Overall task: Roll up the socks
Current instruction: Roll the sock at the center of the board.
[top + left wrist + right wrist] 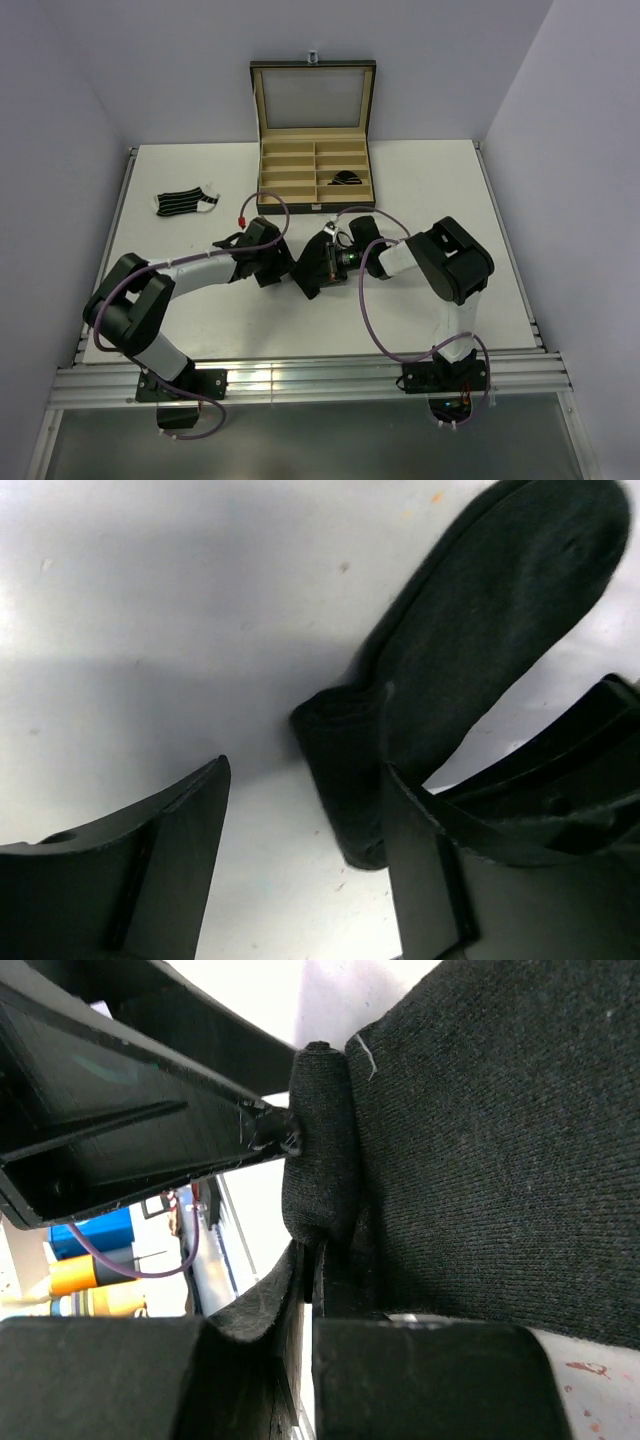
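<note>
While the overhead view shows only part of it between both grippers at frame centre, the left wrist view shows a plain black sock (480, 650) partly rolled, the left gripper (305, 865) spread around its roll. Angled leftward, the right gripper (305, 1290) pinches its fabric.

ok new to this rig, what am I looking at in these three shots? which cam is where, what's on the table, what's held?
Two robot arms are bolted at the table's near edge. The wide shot looks down from above and behind them; the other two come from a camera on each wrist. On the table lie a striped sock at the left and an open box at the back, with a dark bundle in one compartment. The arms meet over a black sock. The right gripper is shut on its fabric. The left gripper is open, one finger against the sock's rolled end.
</note>
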Controlling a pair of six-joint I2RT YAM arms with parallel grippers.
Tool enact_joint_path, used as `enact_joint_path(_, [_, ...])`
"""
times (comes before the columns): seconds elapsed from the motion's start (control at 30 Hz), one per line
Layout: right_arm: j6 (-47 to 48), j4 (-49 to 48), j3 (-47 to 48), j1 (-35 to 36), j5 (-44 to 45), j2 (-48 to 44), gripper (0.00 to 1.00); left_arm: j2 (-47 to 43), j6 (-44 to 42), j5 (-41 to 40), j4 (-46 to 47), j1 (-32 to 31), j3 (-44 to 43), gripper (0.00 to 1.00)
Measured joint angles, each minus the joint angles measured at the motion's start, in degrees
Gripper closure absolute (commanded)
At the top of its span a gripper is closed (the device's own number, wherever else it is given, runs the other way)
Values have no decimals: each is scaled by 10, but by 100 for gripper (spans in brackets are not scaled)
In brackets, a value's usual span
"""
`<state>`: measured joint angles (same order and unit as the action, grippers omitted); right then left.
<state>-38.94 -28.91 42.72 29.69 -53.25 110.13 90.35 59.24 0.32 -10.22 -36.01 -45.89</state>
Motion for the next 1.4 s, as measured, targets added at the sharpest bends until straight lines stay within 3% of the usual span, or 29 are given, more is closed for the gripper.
enact_joint_path(0.23, [-10, -13, 0, -1, -5, 6, 100, 35, 6, -7, 16, -10, -23, 49])
enact_joint_path(0.37, [-17, -17, 0, -2, -6, 8, 100, 54, 10, -14, 18, -15, -38, 66])
enact_joint_path(0.53, [-17, -17, 0, -3, -4, 8, 100, 66, 13, -23, 17, -20, -46, 99])
enact_joint_path(0.6, [-12, -12, 0, -3, 0, 7, 94, 69, 10, -23, 12, -20, -52, 100])
enact_joint_path(0.7, [9, 18, -3, -3, 23, -18, 74, 74, 1, -23, 3, -22, -62, 100])
enact_joint_path(0.73, [21, 35, -6, -3, 38, -37, 62, 77, -3, -23, -2, -22, -67, 100])
enact_joint_path(0.9, [102, 134, -11, 19, 150, -162, 43, 94, -32, -23, -34, -23, -99, 100])
enact_joint_path(1.1, [202, 204, -8, 135, 365, -267, 39, 111, -69, -21, -72, -23, -134, 100])
enact_joint_path(1.4, [302, 236, -2, 306, 656, -242, 41, 138, -118, -13, -123, -23, -183, 100])
